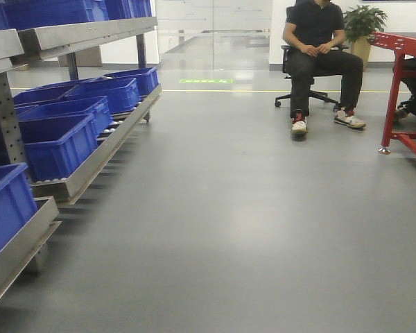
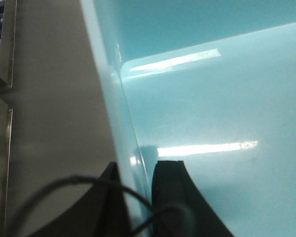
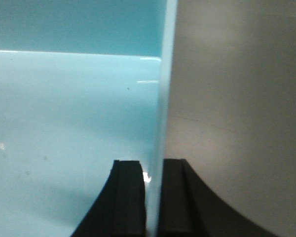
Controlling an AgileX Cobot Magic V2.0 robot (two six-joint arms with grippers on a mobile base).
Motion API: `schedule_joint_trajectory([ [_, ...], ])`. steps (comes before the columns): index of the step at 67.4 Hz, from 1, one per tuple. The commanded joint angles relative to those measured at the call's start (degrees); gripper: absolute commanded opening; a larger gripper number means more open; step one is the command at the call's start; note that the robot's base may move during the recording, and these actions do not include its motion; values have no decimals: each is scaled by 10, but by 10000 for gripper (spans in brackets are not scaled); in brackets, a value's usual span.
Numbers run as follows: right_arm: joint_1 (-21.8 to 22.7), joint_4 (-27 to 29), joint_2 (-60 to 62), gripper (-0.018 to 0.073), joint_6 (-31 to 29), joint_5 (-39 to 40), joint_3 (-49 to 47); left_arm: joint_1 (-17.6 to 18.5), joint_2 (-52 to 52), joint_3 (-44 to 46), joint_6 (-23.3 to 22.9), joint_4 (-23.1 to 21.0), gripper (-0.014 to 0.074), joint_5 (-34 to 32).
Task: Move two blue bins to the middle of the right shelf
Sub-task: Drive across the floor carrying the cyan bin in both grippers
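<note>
Left pincer (image 2: 140, 168) and right pincer (image 3: 150, 163) each clamp a thin side wall of a pale-blue bin (image 2: 212, 98), seemingly the same one, above grey floor (image 2: 54, 98).

Glossy, smooth plastic on bin (image 2: 212, 98) wall, with sharp light streaks. Matt black pads (image 3: 128, 197). Brushed steel, dull sheen, on rack rails (image 1: 90, 36). Smooth, faintly reflective grey floor (image 1: 249, 229).

Left gripper (image 2: 140, 167), trailing a thin black cable (image 2: 74, 178), and right gripper (image 3: 152, 164) are black.
</note>
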State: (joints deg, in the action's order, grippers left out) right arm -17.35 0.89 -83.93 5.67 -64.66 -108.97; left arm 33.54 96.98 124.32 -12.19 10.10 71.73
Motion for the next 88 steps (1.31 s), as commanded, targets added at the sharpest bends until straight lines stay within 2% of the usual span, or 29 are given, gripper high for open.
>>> schedule_joint_trajectory([
  [1,2,-6,5,-151,-6,35,-5,4,-11,8,9,-17,-111,-18],
  [88,2,-6,5,-151,-6,35,-5,4,-11,8,9,-17,-111,-18],
])
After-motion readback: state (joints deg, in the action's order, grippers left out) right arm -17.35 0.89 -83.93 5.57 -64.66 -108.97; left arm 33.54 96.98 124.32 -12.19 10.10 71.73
